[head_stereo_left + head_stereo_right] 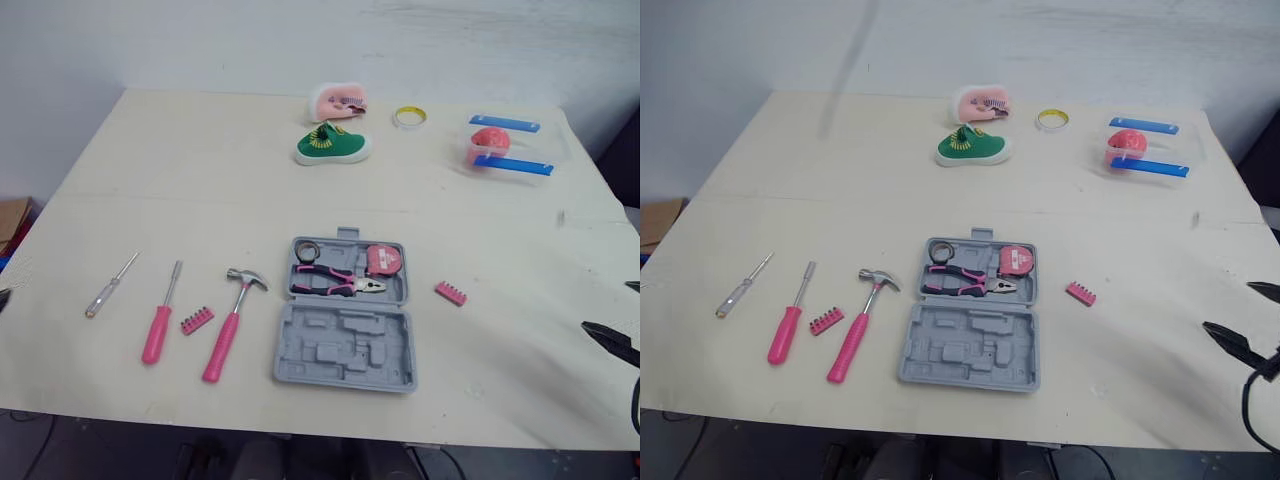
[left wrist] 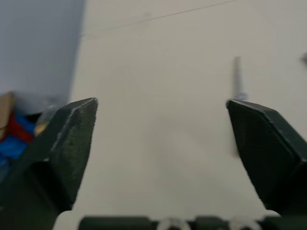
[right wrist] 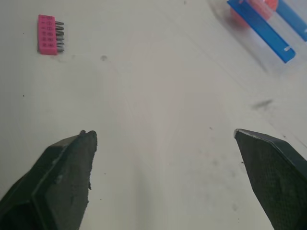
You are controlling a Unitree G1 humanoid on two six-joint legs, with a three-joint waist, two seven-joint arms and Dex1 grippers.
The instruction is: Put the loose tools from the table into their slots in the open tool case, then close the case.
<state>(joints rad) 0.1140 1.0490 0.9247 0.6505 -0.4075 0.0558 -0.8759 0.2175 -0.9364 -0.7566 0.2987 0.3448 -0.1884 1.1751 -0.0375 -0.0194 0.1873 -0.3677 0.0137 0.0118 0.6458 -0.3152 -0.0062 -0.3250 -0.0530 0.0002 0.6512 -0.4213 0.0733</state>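
In the head view the case (image 1: 345, 320) is seen lying open at the middle of the bench (image 1: 200, 180), with pliers (image 1: 335, 283) and a tape measure (image 1: 383, 260) seated in its far half and the near half's slots bare. To its left the hammer (image 1: 232, 322), the left bit strip (image 1: 197, 320), the pink screwdriver (image 1: 160, 320) and the thin screwdriver (image 1: 110, 286) are laid in a row. The right bit strip (image 1: 451, 293) lies just right of the case. No tool is held, so the task is judged to be at its start, with no first pick made yet. The right pincer (image 1: 622, 315) is seen at the right edge, well apart from the right bit strip, its nearest tool. In the left wrist view the left pincer (image 2: 160, 143) is shown spread wide over bare bench, nothing between its fingers; a blurred shaft ahead is taken to be the thin screwdriver. In the right wrist view the right pincer is likewise seen wide apart and empty, and the right bit strip lies ahead, out of line with the gap. A reach by the left pincer toward the pliers is judged to be called for next, with the gap centred over them before they are gripped.
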